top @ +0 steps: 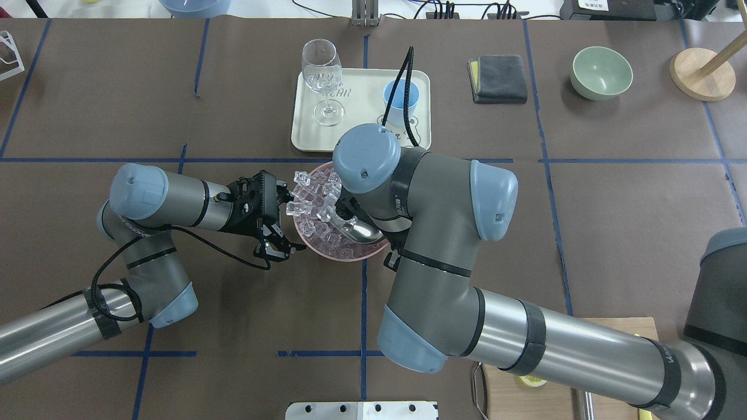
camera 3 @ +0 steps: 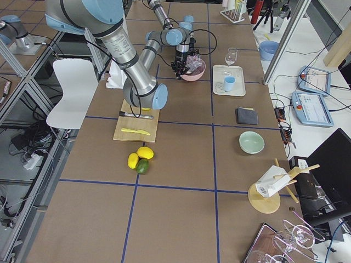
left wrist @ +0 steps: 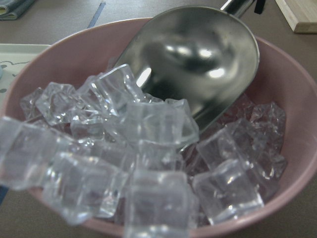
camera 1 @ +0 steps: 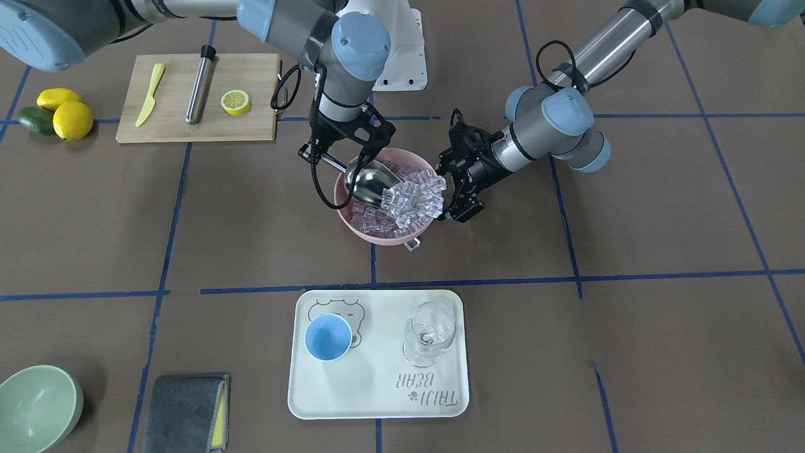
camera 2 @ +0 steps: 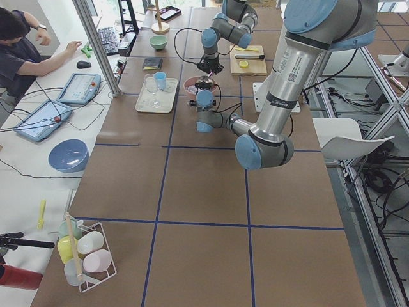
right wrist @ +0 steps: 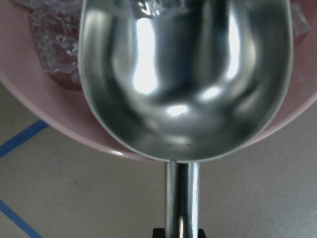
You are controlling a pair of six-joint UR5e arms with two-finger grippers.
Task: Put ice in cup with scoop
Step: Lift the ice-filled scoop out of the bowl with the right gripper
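A pink bowl (camera 1: 377,234) in the middle of the table holds a heap of clear ice (camera 1: 412,195). The steel scoop (camera 1: 371,182) lies tilted in the bowl, its mouth against the ice and its trough (right wrist: 183,74) nearly bare. My right gripper (camera 1: 314,154) is shut on the scoop's thin handle (right wrist: 182,198) at the bowl's robot-side rim. My left gripper (camera 1: 454,190) stands open right beside the bowl, where the ice is piled above the rim (left wrist: 138,148). The light-blue cup (camera 1: 327,337) stands empty on a cream tray (camera 1: 377,396), apart from both grippers.
A clear wine glass (camera 1: 429,333) shares the tray. One ice cube (camera 1: 412,244) lies on the table by the bowl. A cutting board (camera 1: 251,126) carries a yellow knife, a steel cylinder and half a lemon. A green bowl (camera 1: 38,406) and a grey cloth (camera 1: 185,412) sit near the operators' edge.
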